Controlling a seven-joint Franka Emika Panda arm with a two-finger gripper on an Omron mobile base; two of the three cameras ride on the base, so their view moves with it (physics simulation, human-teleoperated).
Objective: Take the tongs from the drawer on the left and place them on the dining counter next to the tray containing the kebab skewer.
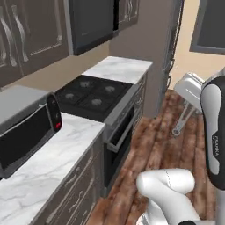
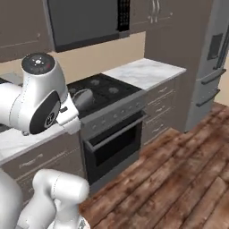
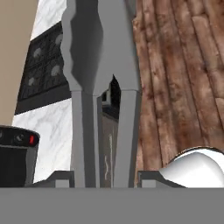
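Clearly the gripper is clamping the tongs, its 2 fingers closed part-way against the slim grey arms, which are running straight out ahead of the hand. In the hand view the tongs are hanging in the air over the edge where the marble worktop is meeting the wood floor, touching neither. Beneath them the black stove is sitting between 2 stretches of marble, and a microwave is standing on the nearer stretch. In the right base view the oven door is facing the floor, with the tall grey fridge standing further right.
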